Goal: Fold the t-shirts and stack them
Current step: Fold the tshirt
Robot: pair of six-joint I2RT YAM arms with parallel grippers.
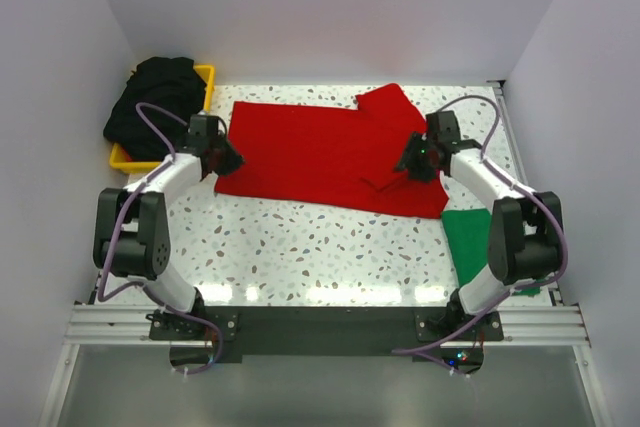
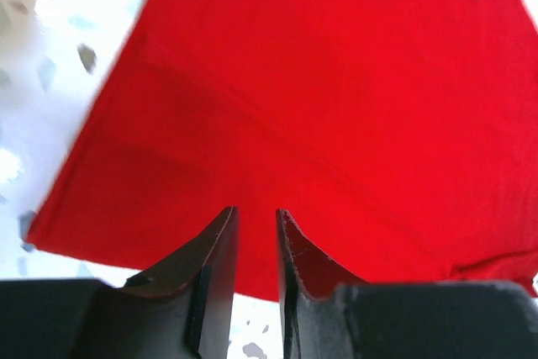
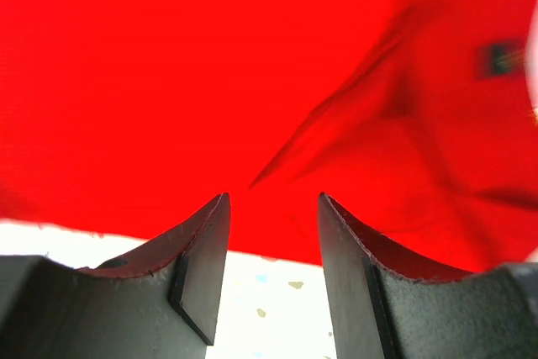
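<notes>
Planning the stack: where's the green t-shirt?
Top view: the green cloth t-shirt lies near-right on the table, partly under the right arm, beside the red cloth t-shirt.

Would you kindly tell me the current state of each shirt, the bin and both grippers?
red t-shirt: spread out on the table, not fully folded.
green t-shirt: lying flat near the table's right edge.
black t-shirts: heaped in the yellow bin.
yellow bin: full, shirts spilling over.
left gripper: nearly closed, empty.
right gripper: open, empty.
</notes>
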